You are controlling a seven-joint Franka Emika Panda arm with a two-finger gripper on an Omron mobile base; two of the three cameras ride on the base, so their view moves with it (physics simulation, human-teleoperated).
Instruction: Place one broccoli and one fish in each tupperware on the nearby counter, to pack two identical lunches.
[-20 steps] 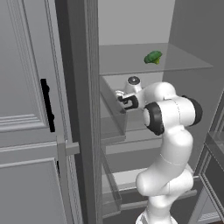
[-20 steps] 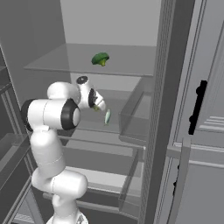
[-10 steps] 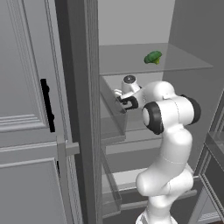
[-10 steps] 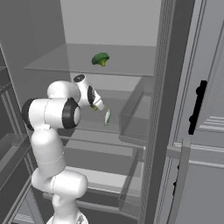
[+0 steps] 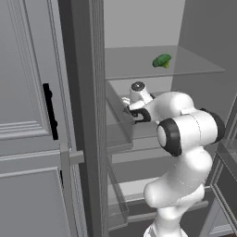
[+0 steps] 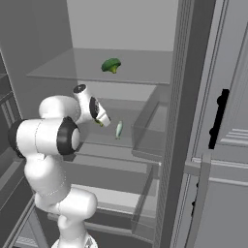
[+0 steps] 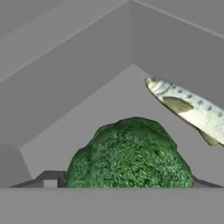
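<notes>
Inside an open fridge, left base view: the arm reaches onto the middle shelf (image 5: 139,132), with the tool (image 5: 131,110) low against the left side wall. A broccoli (image 5: 161,60) sits alone on the glass top shelf (image 5: 194,69), well apart from the tool, likely stored there and waiting to be fetched. The tool's jaws are hidden by the wrist, so I can't tell from here whether they are apart or closed.

Right base view: the same broccoli (image 6: 111,65) is on the top shelf (image 6: 145,72). The tool (image 6: 100,120) points down and right over the middle shelf (image 6: 140,133), with a bit of green at its tip. A pale fish (image 6: 118,129) lies just beside it on that shelf, separate from the tool.

Hand view: a second broccoli (image 7: 129,158) sits right at the bottom between the two dark fingertips (image 7: 49,180), its head up close to the camera. It looks pinched, so my call is that the tool is gripping this broccoli, ready to carry it to a tupperware. The fish (image 7: 188,109) lies on the shelf floor just beyond, near the back corner, not touching the broccoli.

No labels, brands or writing anywhere.
</notes>
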